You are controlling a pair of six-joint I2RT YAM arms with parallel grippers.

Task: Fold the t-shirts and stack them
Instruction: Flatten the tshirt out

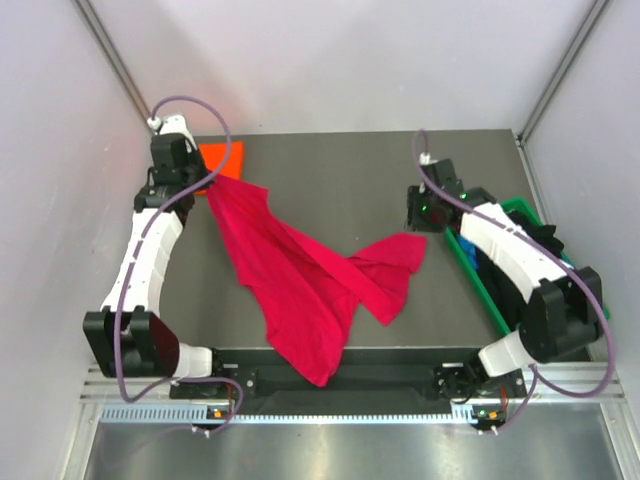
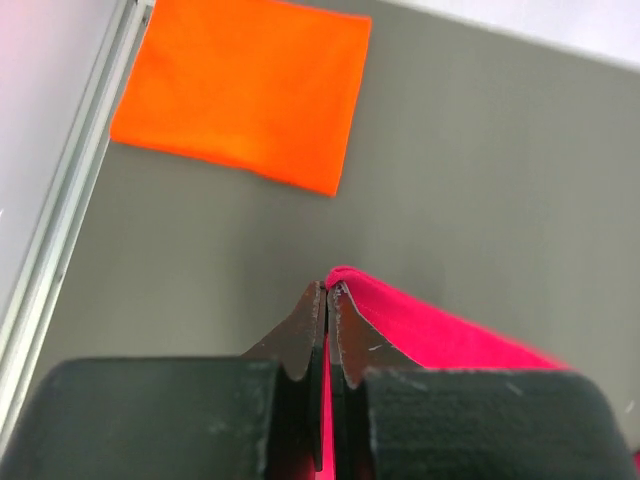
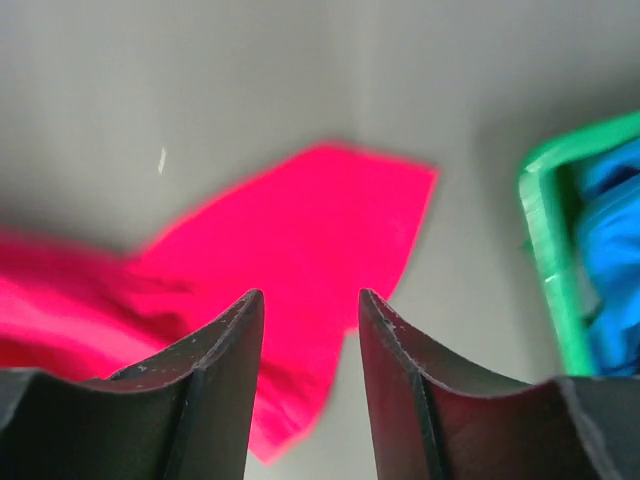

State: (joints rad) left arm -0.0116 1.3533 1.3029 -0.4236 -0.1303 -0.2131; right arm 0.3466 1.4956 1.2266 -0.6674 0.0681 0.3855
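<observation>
Left tool (image 2: 327,290) is clenched on an edge of the crimson-red t-shirt (image 1: 300,290), with the cloth pinched between its closed fingers. It sits across the tabletop (image 1: 340,170) from the green bin (image 1: 478,283). Right tool (image 3: 310,295) is released, jaws apart, and hovers over the end of the shirt that lies nearest the bin, just short of the bin's rim. From the pinched edge the crimson shirt trails crumpled across the tabletop, and one end reaches over the near edge. The bright orange t-shirt (image 1: 222,157) lies folded flat, well apart from the bin, at the far corner opposite it. Inside the bin lie blue cloth (image 3: 615,250) and black cloth (image 1: 540,235).
</observation>
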